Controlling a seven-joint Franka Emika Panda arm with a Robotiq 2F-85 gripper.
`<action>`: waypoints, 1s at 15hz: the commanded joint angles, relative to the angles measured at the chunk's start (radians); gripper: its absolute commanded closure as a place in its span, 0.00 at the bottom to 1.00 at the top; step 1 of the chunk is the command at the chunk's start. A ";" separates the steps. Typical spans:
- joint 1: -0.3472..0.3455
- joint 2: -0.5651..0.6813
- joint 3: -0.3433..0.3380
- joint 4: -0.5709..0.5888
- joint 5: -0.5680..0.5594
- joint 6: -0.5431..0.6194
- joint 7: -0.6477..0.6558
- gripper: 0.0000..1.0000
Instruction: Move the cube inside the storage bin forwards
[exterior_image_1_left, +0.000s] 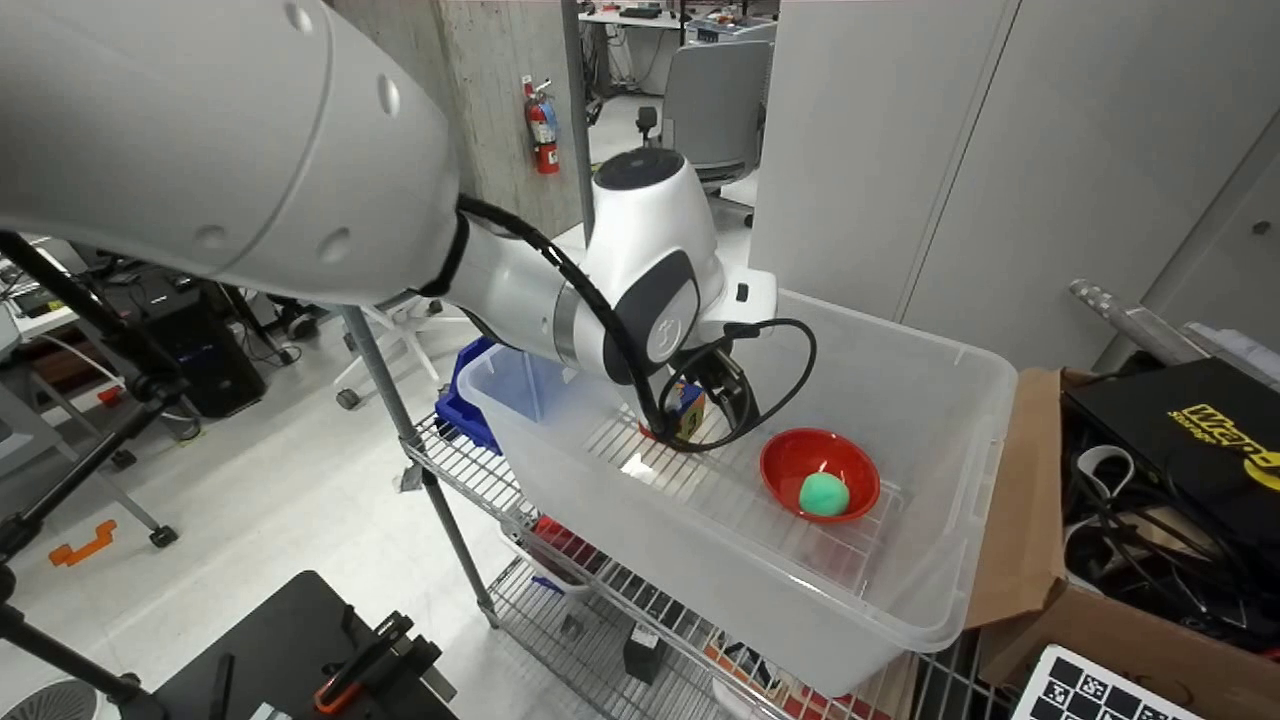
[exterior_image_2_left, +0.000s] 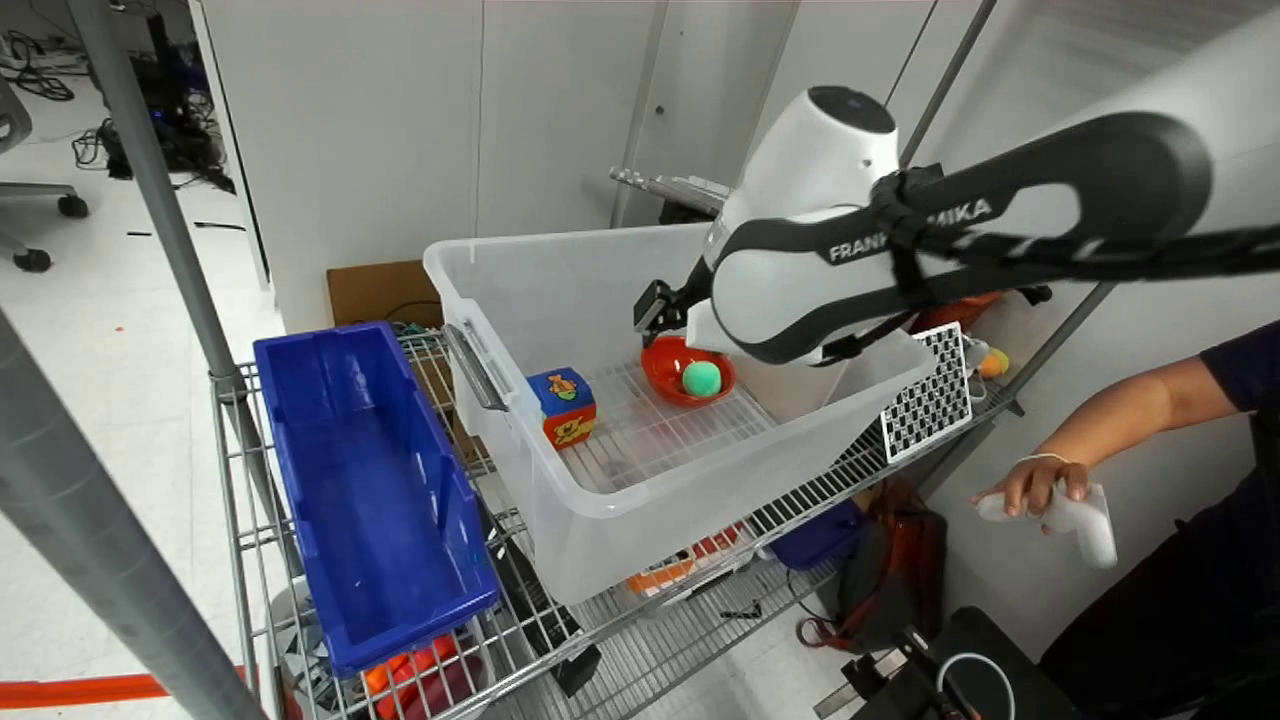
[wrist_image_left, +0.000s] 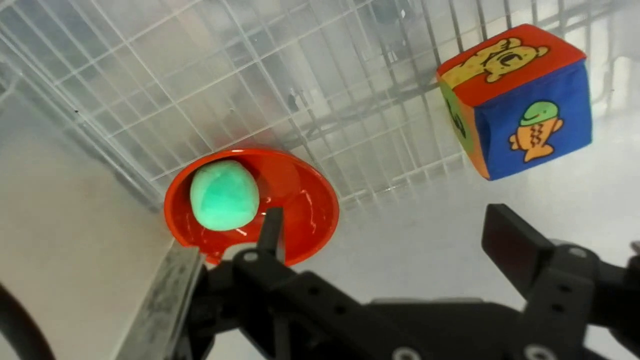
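Note:
The multicoloured cube rests on the floor of the translucent storage bin, near the end beside the blue bin. In an exterior view the arm and cable partly hide the cube. In the wrist view the cube lies at the upper right, with red, blue and green faces showing. My gripper is open and empty, its fingers wide apart. In an exterior view the gripper is above the bin floor, near the red bowl and apart from the cube. The storage bin also shows in an exterior view.
A red bowl holding a green ball sits on the bin floor, towards the opposite end from the cube. The bin's tall walls surround both. A blue bin stands alongside on the wire shelf. A cardboard box stands beyond the other end.

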 joint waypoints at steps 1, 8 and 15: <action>0.051 0.161 -0.026 0.162 0.010 0.006 -0.014 0.00; 0.066 0.318 0.041 0.284 0.042 0.117 -0.139 0.00; 0.037 0.409 0.102 0.393 0.154 0.068 -0.152 0.51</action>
